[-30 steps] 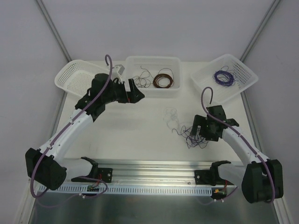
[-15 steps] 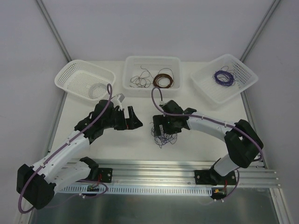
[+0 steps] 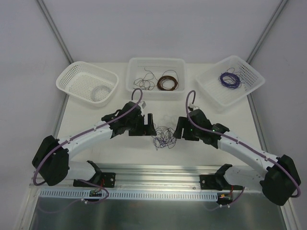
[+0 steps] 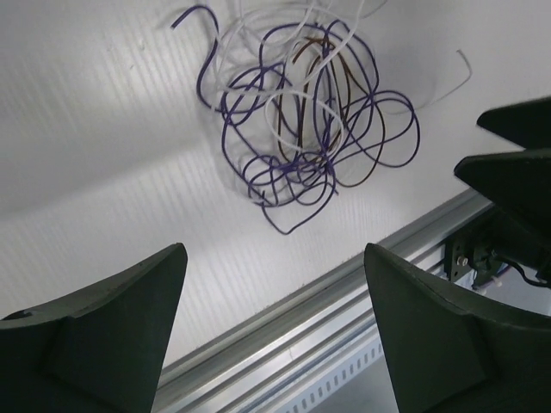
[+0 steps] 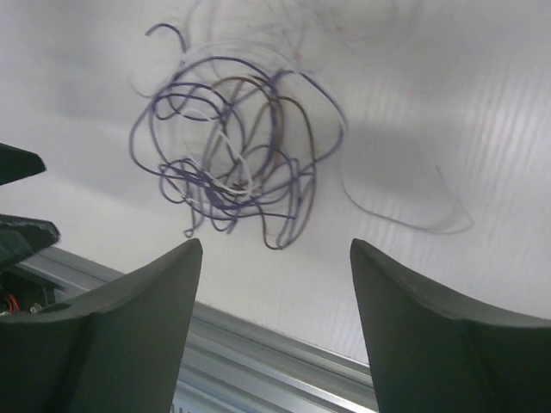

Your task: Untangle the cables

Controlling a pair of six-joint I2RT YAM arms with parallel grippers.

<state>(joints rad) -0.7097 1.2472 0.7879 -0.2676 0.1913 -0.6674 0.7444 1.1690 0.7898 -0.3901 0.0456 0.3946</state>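
The tangled cables (image 3: 164,136) lie loose on the white table between the two arms: purple, brown and whitish strands in one small clump. It shows in the left wrist view (image 4: 306,129) and in the right wrist view (image 5: 232,163). My left gripper (image 3: 149,125) is open and empty just left of the clump. My right gripper (image 3: 179,129) is open and empty just right of it. Neither touches the clump. In each wrist view the fingers stand wide apart with the clump ahead of them.
Three white baskets stand at the back: a left one (image 3: 76,79) with a white coil, a middle one (image 3: 156,62) with a brown coil (image 3: 167,82) and loose strands, a right one (image 3: 249,84) with a purple coil (image 3: 230,79). A metal rail (image 3: 158,172) runs along the near edge.
The left gripper came down from the back baskets to the left of the clump. The right gripper dragged the clump left to mid-table, let it go and drew back to its right.
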